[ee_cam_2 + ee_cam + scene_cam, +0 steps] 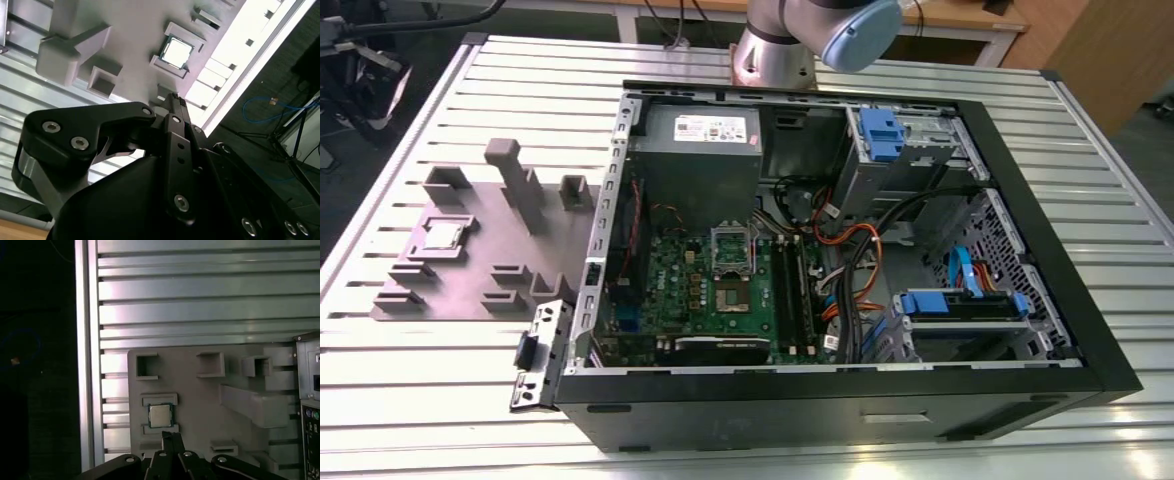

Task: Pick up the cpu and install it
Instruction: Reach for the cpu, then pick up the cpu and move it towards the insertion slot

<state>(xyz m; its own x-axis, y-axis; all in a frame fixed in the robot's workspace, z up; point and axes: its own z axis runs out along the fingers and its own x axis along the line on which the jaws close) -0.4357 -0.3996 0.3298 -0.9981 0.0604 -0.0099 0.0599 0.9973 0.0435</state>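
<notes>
The cpu point(443, 233) is a small silver square lying flat in a recess of the grey fixture plate point(470, 292), at the exterior view's left of the open computer case. In both wrist views the cpu point(177, 51) point(160, 415) sits just beyond my gripper point(174, 98) point(172, 436). The fingers are pressed together with nothing between them, and the gripper hangs above the plate, clear of the chip. On the green motherboard inside the case, the silver socket frame point(731, 248) lies uncovered.
The black case point(854, 400) holds a grey power supply point(694, 150), orange and black cables point(847, 250) and blue drive brackets point(961, 303). Raised grey posts and blocks point(514, 185) stand on the fixture plate. The slatted metal table point(427, 380) ends close beside the plate.
</notes>
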